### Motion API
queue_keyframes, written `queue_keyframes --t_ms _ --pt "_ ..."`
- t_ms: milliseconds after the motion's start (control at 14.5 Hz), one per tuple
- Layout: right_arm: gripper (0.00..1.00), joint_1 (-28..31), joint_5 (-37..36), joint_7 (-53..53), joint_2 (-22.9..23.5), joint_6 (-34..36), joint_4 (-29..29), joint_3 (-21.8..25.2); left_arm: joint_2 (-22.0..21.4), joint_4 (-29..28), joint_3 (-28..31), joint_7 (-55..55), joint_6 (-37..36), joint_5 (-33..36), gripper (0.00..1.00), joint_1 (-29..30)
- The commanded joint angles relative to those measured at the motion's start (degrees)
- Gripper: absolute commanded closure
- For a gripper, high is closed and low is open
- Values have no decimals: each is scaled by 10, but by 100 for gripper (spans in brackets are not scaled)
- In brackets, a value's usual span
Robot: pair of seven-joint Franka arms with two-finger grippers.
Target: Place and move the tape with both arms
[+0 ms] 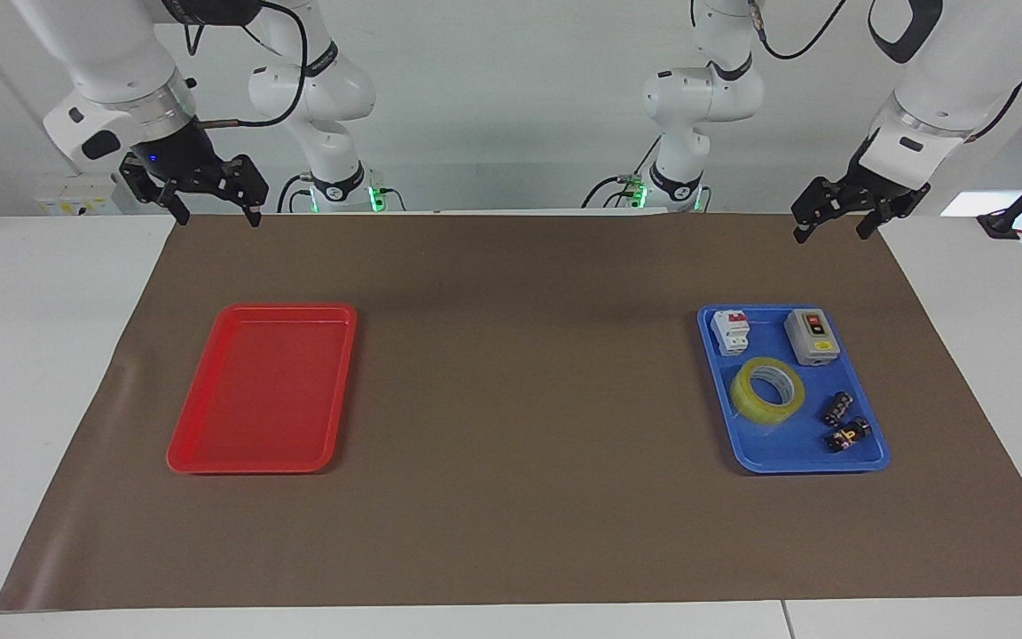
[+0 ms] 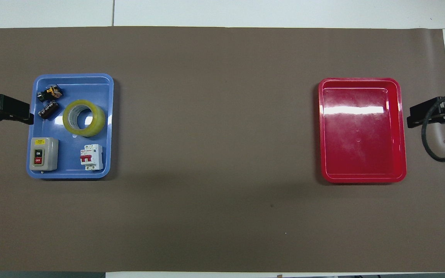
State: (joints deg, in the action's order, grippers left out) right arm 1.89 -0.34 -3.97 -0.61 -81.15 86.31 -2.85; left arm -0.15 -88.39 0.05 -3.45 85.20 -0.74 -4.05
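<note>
Tape (image 1: 767,390) lies in blue tray (image 1: 866,453), well apart from both open jaws.

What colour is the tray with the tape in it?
Blue. The tray holding the tape shows best in the overhead view.

You had both arms raised and waiting, one at each end of the table. Your left gripper (image 1: 833,224) hung with its fingers spread and pointing down. Your right gripper (image 1: 214,211) hung likewise, fingers apart, its wrist tilted inward above it.
</note>
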Motion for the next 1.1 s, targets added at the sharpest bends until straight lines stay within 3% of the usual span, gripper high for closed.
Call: queue_keyframes --t_ms 0,688,1032 --pt "0 5 3 -2 2 6 -5 -4 -16 -21 -4 5 13 12 0 4" --pt "0 5 3 -1 2 6 -5 -4 -17 -24 -4 7 34 12 0 7" --pt "0 5 3 -1 2 6 -5 -5 10 -15 -1 8 65 11 0 7"
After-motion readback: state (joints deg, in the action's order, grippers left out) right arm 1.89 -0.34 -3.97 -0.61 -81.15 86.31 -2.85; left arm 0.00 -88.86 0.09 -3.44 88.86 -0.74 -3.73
